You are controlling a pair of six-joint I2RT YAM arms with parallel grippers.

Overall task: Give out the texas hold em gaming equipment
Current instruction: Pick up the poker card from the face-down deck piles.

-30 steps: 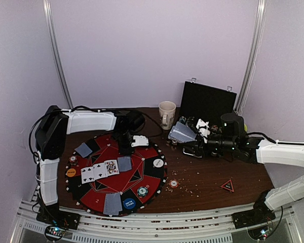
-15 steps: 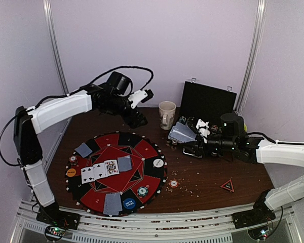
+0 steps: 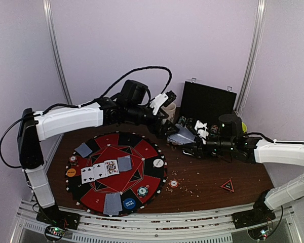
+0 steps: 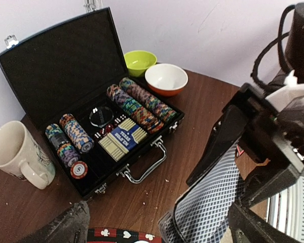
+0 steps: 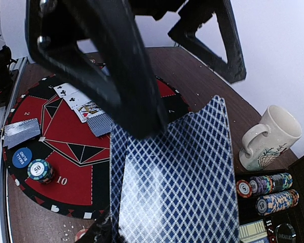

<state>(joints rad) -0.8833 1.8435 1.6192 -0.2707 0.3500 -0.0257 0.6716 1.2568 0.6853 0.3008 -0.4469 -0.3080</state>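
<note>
- Top external view: the left gripper (image 3: 168, 129) hangs at the playing cards (image 3: 181, 135) held by the right gripper (image 3: 188, 143).
- The right gripper pinches the cards, their blue-diamond backs facing the right wrist camera.
- The left gripper's fingers (image 4: 66, 225) are spread, one on either side of the cards' lower edge.
- More cards lie on the round red mat (image 3: 116, 152); chips (image 4: 137, 104) sit in the open case (image 4: 50, 61).

The playing cards (image 5: 177, 177) look smooth paper, the table (image 4: 192, 101) dark wood.
</note>
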